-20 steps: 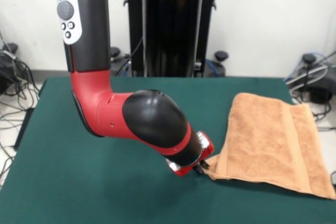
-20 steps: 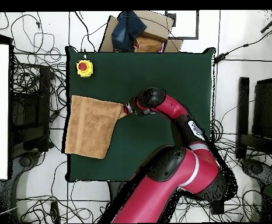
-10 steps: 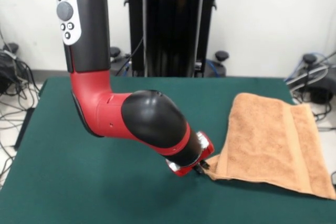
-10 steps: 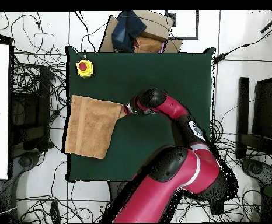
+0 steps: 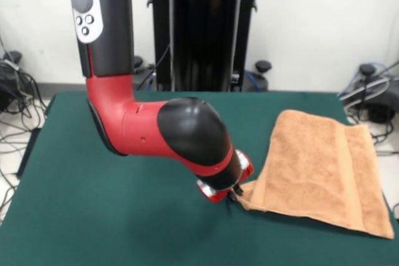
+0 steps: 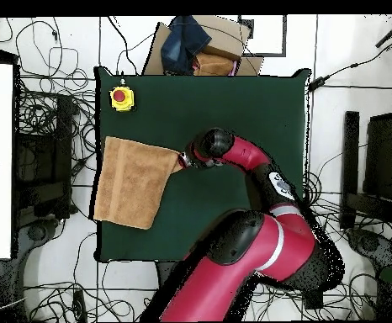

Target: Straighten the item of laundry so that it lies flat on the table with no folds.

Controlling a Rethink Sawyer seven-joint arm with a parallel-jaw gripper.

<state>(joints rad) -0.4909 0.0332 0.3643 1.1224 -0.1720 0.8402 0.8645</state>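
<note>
Front view: the arm (image 5: 156, 126) comes down from 11 o'clock, bends at a red elbow and ends low over the table (image 5: 93, 216), slightly right of centre. The gripper (image 5: 232, 196) sits at the towel's (image 5: 318, 169) near-left corner. That corner is drawn out into a point that meets the gripper tips. The tips are mostly hidden under the red wrist collar, but they are clamped on cloth.

The towel occupies the right side of the table, from roughly 2 o'clock to 4 o'clock of the table centre. Its right edge runs close to the table's right edge. A raised ridge or fold line runs lengthwise down the right portion, from the far edge toward the near edge. The left portion looks fairly smooth, with a narrow turned hem along the left edge and near edge.

Overhead view: the towel (image 6: 132, 181) lies at 9 o'clock of the table (image 6: 233, 109) centre, with its outer edge at the table's left edge. One corner is pulled toward the table centre, touching the gripper (image 6: 182, 157). A yellow box with a red button (image 6: 121, 97) stands at 11 o'clock, just beyond the towel's far edge and apart from it. Cardboard boxes (image 6: 203, 50) with a dark blue cloth (image 6: 184, 38) sit off the table at 12 o'clock.
</note>
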